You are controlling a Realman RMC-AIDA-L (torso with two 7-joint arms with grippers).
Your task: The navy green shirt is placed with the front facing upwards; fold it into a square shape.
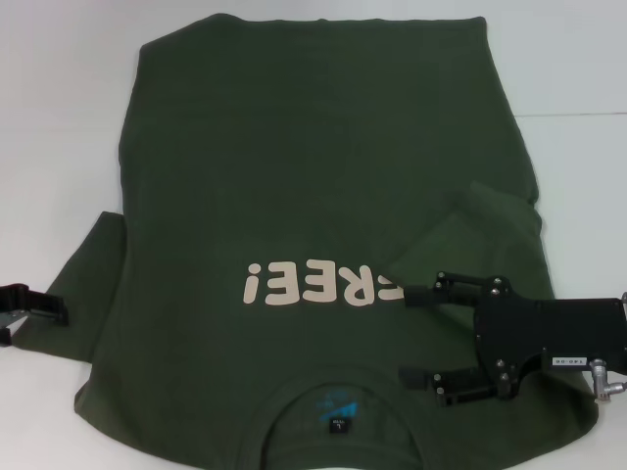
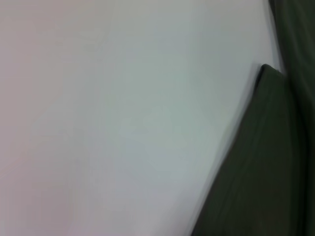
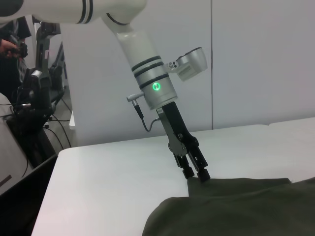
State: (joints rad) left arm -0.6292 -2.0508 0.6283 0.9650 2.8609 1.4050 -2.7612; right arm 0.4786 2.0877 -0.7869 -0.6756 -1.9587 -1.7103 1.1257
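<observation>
One sleeve of the navy green shirt [image 1: 323, 196] lies folded inward beside the open right gripper [image 1: 416, 333]; the left gripper [image 3: 197, 174] is open at the other sleeve, still unfolded.

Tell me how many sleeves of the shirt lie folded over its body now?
1. The right sleeve lies folded onto the navy green shirt, just beyond the right gripper. The left sleeve lies spread out, by the left gripper.

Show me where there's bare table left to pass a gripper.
Bare table lies on the robot's left of the navy green shirt, and a smaller patch beyond its right sleeve. Crowded: the right gripper over the shirt; the left gripper at the left sleeve.
</observation>
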